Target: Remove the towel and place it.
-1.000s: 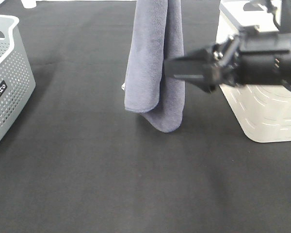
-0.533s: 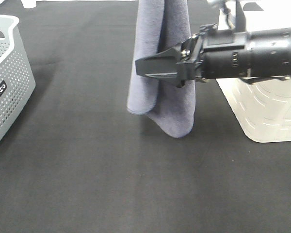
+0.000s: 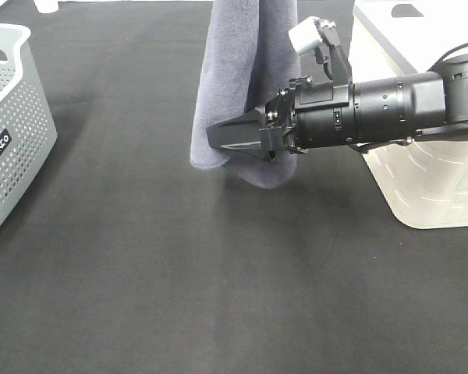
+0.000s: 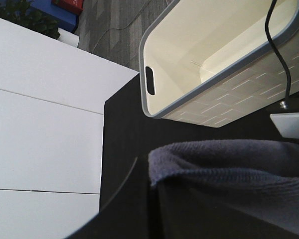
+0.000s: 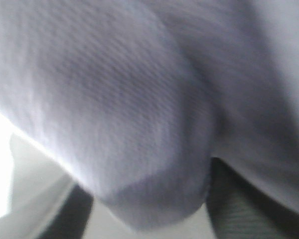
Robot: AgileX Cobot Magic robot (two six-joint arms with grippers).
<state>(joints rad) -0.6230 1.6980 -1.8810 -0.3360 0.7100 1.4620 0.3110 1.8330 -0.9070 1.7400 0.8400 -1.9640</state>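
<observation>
Above the black table [image 3: 140, 273], the towel [image 3: 234, 78] hangs just behind the right claw [image 3: 218, 136], whose grip I cannot tell.

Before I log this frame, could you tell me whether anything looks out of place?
Only the towel: it hangs doubled over in mid-air above the table, with the right gripper at its lower end. Nothing spilled.

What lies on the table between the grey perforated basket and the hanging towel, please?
Nothing: in the exterior high view, only bare black table covering stretches between the basket and the towel.
</observation>
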